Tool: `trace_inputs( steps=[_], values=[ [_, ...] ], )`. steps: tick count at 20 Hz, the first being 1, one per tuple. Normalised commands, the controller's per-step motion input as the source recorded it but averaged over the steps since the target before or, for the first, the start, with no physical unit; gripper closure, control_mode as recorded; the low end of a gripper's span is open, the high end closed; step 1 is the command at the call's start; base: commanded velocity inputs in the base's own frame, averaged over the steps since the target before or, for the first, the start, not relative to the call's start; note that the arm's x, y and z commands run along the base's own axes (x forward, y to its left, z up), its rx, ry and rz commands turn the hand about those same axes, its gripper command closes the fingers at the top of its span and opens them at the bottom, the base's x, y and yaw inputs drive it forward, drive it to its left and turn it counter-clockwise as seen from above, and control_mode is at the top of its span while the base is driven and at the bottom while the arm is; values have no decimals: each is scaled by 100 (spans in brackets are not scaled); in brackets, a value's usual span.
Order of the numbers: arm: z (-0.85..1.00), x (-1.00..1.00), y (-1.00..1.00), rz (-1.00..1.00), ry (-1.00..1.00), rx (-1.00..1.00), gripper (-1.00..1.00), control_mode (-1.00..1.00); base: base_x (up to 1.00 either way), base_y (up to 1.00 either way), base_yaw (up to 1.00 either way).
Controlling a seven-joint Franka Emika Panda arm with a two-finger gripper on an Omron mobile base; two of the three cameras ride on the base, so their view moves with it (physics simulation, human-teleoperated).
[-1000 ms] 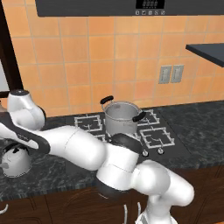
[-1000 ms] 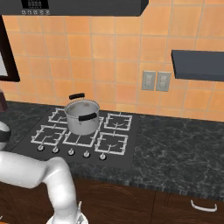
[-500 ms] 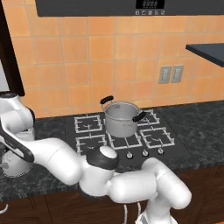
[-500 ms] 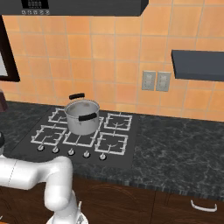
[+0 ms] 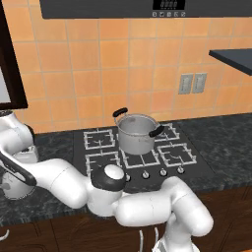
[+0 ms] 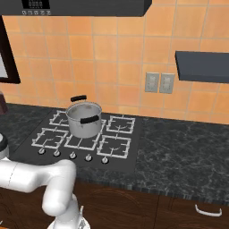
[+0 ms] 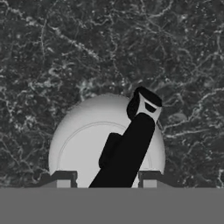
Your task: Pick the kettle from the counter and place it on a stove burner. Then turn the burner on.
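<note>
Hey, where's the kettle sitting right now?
The kettle sits on the counter at the far left of the left base view, left of the cooktop, directly under the gripper in the hand view.

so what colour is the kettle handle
Black, arching over the shiny silver kettle; the handle shows best in the hand view.

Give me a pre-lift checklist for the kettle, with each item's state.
1. Gripper centred over kettle: ok, a fingertip stands either side of the black handle in the hand view.
2. Grip closed on handle: cannot tell, gaps still show beside the handle.
3. Kettle on the counter: ok, not lifted yet.
4. Free burner for the kettle: ok, several grates are bare.
5. Pot out of the way: not ok for its own burner, it sits on the middle grate.
6. Knobs reachable: ok, nothing covers them.
</note>
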Motion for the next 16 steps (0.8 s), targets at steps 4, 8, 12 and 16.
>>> trace_inputs(
  steps=[4, 8, 12, 16],
  values=[
    [0, -7, -6, 0, -11, -2, 100, -100, 0, 0, 0],
    [4, -45, -67, -8, -39, -11, 100, -100, 0, 0, 0],
    [0, -50, -100, -16, -39, -16, 100, -100, 0, 0, 0],
    [0, -22, -100, -22, -31, -13, 100, -100, 0, 0, 0]
  ],
)
